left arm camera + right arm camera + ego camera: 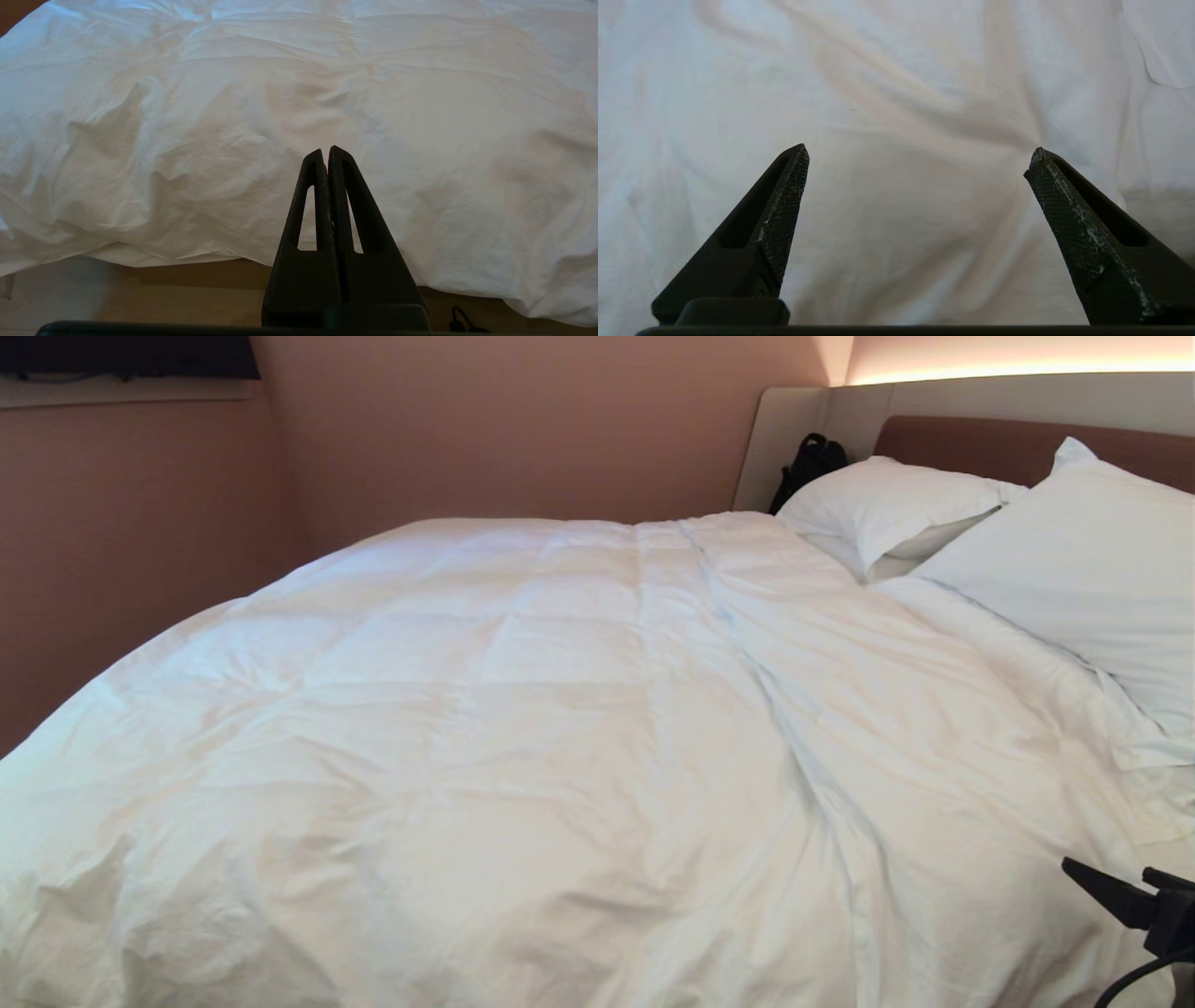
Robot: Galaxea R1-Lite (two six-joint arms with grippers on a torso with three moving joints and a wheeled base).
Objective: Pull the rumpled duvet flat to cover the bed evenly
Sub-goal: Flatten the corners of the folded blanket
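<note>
Duvet [896,93] beneath right tool [916,156] (agape, empty)

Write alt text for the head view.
A puffy white duvet, creased but spread out, covers most of the bed, with two white pillows at the brown headboard. The right gripper stands open at the lower right corner.

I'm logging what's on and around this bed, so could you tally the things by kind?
Duvet: 1
Pillows: 2, one farther back and one nearer
Black bag by the headboard: 1
Grippers: 2, left gripper shut, right gripper open over the duvet
Total: 6
</note>
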